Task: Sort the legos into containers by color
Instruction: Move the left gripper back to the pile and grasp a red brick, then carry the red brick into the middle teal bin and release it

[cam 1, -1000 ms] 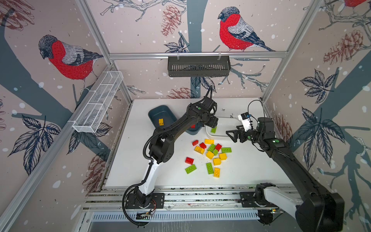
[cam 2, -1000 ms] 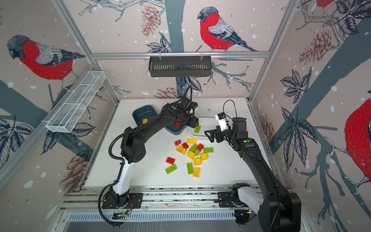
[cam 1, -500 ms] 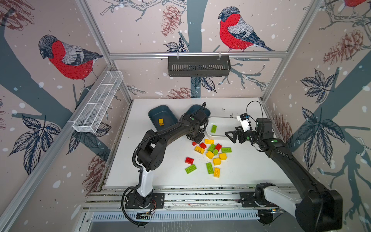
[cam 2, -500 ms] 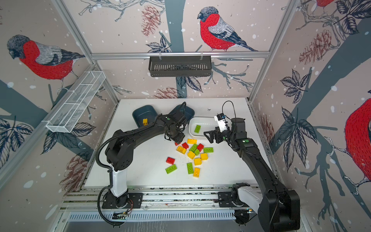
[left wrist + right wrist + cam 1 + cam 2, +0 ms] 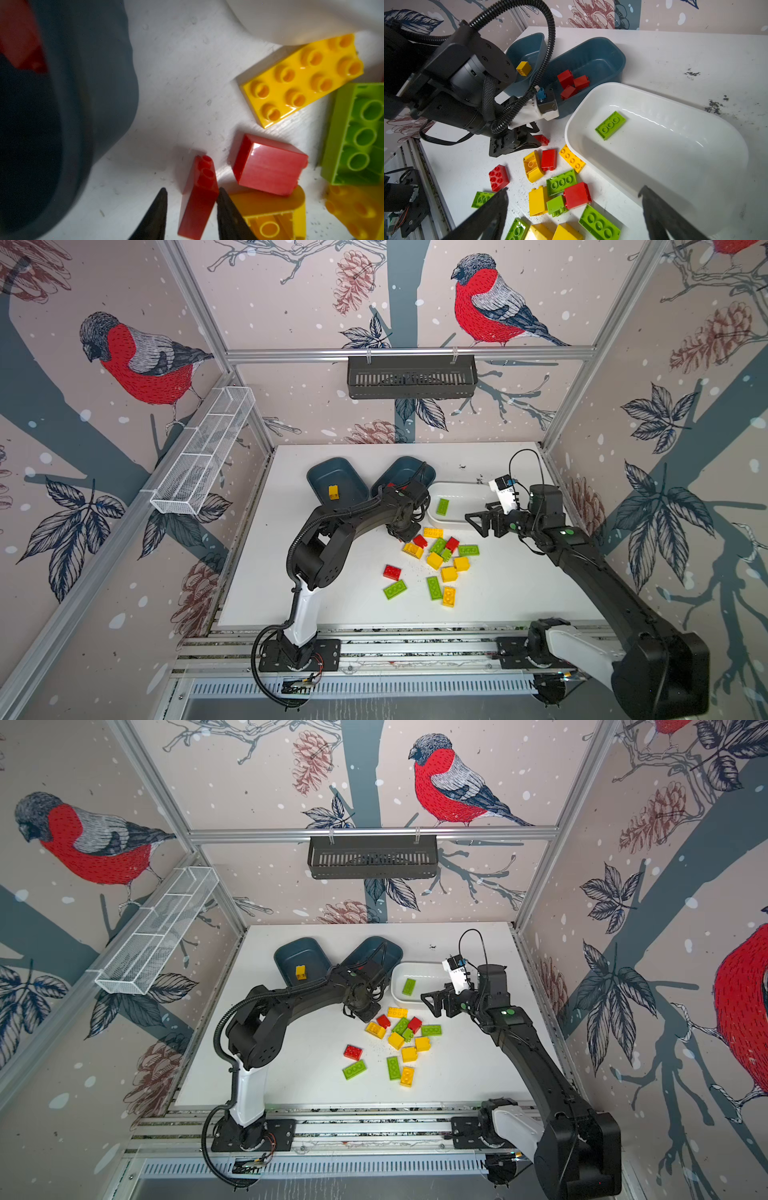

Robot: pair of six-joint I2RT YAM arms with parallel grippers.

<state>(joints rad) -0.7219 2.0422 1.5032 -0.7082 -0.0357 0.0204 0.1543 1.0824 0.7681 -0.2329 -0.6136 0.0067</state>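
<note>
In both top views the three tubs sat in a row just above the centre of the frame, on the white table (image 5: pixel 332 593). The left teal tub (image 5: pixel 324 475) held one small yellow brick (image 5: pixel 333 492). The middle teal tub (image 5: pixel 405 470) was partly covered by the left arm. The white tub (image 5: pixel 469 491), rightmost, held a single lime-green oblong brick (image 5: pixel 443 506). In the right wrist view three glossy red bricks (image 5: pixel 571 83) lay heaped together in the middle teal tub.

The loose bricks (image 5: pixel 435 560) lay scattered just below the white tub, right of centre: red, yellow and lime green, some square, some oblong, several tipped over with their hollow undersides showing. A yellow eight-stud brick (image 5: pixel 301 79) lay against the white tub's wall.

The left gripper (image 5: pixel 192 192) was down at the upper left edge of that scatter, its two dark fingers astride a narrow red brick (image 5: pixel 199 199). One finger lay against the brick's side, while a sliver of table showed between the other finger and the brick. Whether the brick was clamped could not be told. The right gripper (image 5: pixel 478 524) hung over the near rim of the white tub, its jaws spread wide and holding nothing.
</note>
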